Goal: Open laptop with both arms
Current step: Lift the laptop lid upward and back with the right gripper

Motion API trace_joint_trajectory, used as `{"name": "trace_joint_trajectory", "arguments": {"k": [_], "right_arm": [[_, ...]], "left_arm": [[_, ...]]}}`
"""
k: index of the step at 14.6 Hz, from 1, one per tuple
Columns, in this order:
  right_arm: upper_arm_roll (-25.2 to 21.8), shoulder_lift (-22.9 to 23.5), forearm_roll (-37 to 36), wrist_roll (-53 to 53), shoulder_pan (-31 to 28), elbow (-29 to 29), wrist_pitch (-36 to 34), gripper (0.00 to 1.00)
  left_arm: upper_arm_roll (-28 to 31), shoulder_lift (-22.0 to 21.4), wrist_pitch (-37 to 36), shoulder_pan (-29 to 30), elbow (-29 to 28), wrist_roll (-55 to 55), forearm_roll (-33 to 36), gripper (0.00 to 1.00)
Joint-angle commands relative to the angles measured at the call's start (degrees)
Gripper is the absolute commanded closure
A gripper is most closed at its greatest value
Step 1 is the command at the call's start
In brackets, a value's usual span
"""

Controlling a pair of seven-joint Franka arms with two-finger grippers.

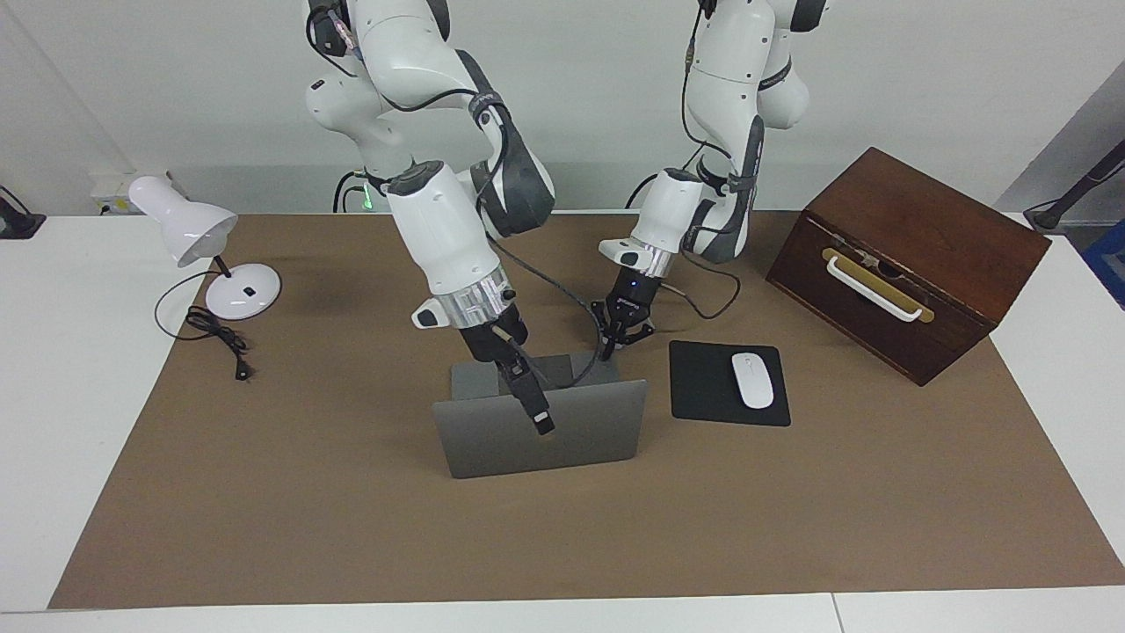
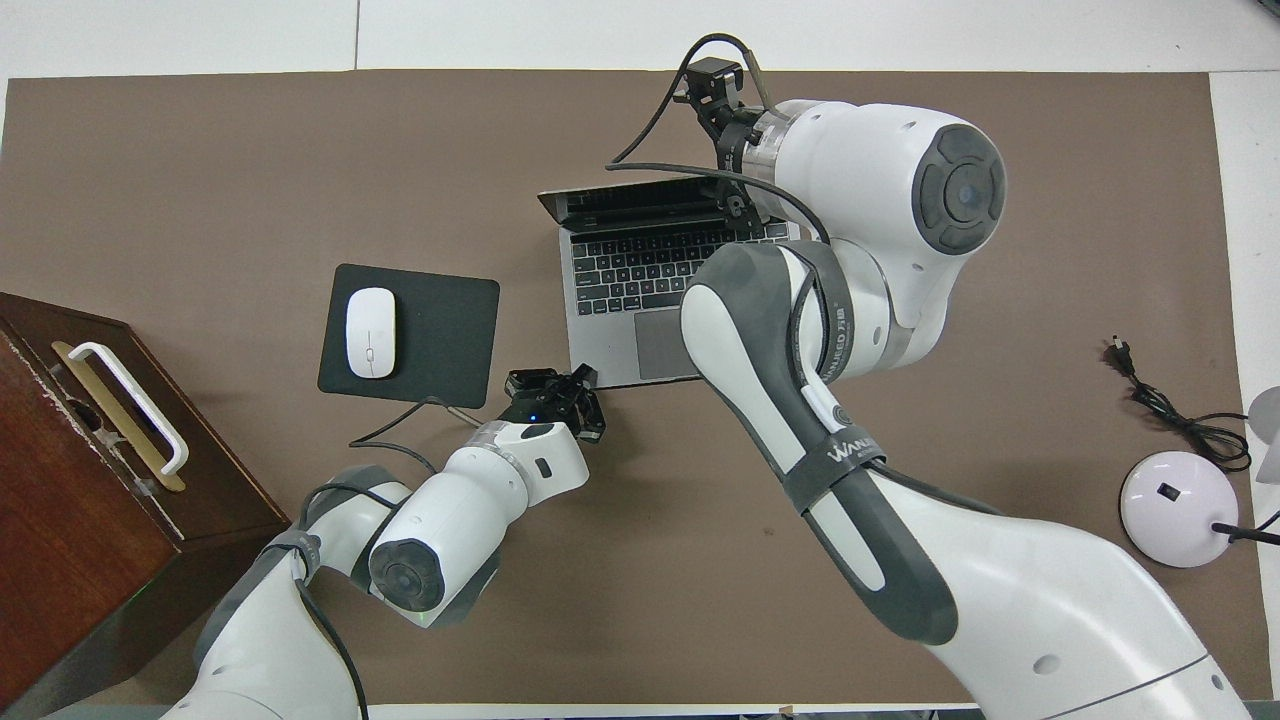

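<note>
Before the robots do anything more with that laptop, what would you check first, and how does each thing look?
1. Laptop lid raised: ok, keyboard shows from above.
2. Left end effector at the deck's corner nearest the robots, shut: ok; pressing on it: cannot tell.
3. Right end effector at the lid's top edge: ok; grip: cannot tell.
4. Mouse on mouse pad, apart from the laptop: ok.
5. Black cable clear of the keyboard: ok.

My work surface is a white table (image 1: 53,396) covered by a brown mat (image 1: 352,527). Landmark: the laptop (image 1: 545,431), standing open at mid-mat. Beside it, toward my left arm's end, lies a black mouse pad (image 1: 703,387). A wooden box (image 1: 914,264) rests nearer that end. The white desk lamp (image 1: 206,255) stands toward my right arm's end, well apart.
</note>
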Motion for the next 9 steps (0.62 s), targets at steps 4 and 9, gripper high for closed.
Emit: {"name": "trace_joint_trajectory", "arguments": {"k": [4, 9], "right_arm": [[0.1, 3.0, -1.3, 1.5, -2.1, 4.9, -1.4, 0.0], [0.4, 5.5, -1.3, 1.5, -4.0, 9.2, -3.4, 0.0]], "left_arm": [[0.2, 4.7, 0.4, 1.8, 2.4, -0.1, 1.6, 1.0], [0.3, 4.8, 0.4, 1.8, 2.4, -0.1, 1.6, 1.0]]}}
